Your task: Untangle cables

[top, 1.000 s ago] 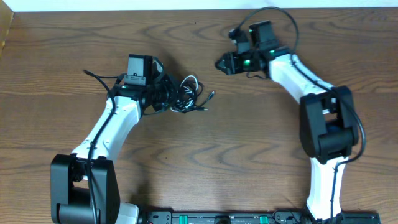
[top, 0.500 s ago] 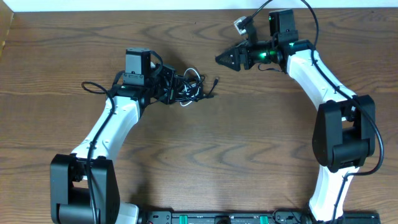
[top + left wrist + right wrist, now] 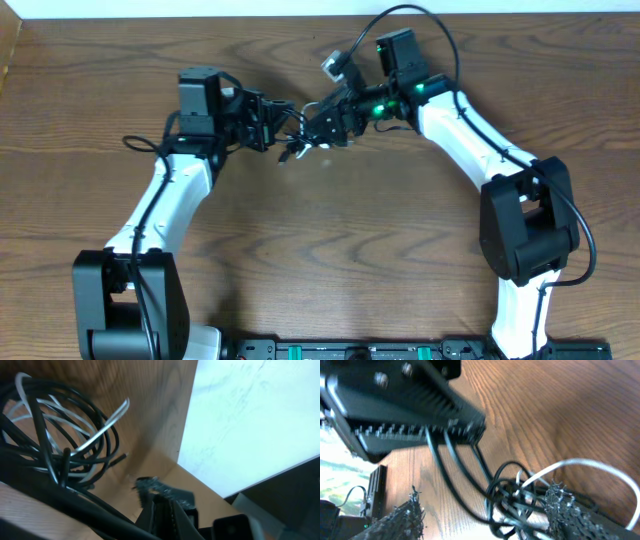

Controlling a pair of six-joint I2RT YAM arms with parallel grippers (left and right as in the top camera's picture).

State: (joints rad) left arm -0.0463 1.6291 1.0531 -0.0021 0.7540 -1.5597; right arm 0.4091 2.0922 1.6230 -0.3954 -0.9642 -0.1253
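Observation:
The cables (image 3: 297, 143) form one tangle of black loops and a white cord between my two grippers, at the back middle of the wooden table (image 3: 350, 250). My left gripper (image 3: 280, 118) is shut on black strands of the tangle; in the right wrist view these strands run out from under its toothed fingers (image 3: 410, 415). In the left wrist view the loops (image 3: 75, 435) hang at upper left, beyond the shut left gripper (image 3: 159, 510). My right gripper (image 3: 318, 122) is open, and the tangle (image 3: 515, 495) lies between its fingertips (image 3: 565, 510). The white cord (image 3: 590, 464) arcs off to the right.
Both arms reach in from the front corners and meet near the table's back edge. A white surface (image 3: 200, 8) borders the table at the back. A black rail (image 3: 350, 350) runs along the front edge. Thick black arm wires loop above the right wrist (image 3: 400, 20).
My right gripper has swung left from the back right onto the tangle, its jaws wider than a second ago. The left gripper has carried the tangle up and back.

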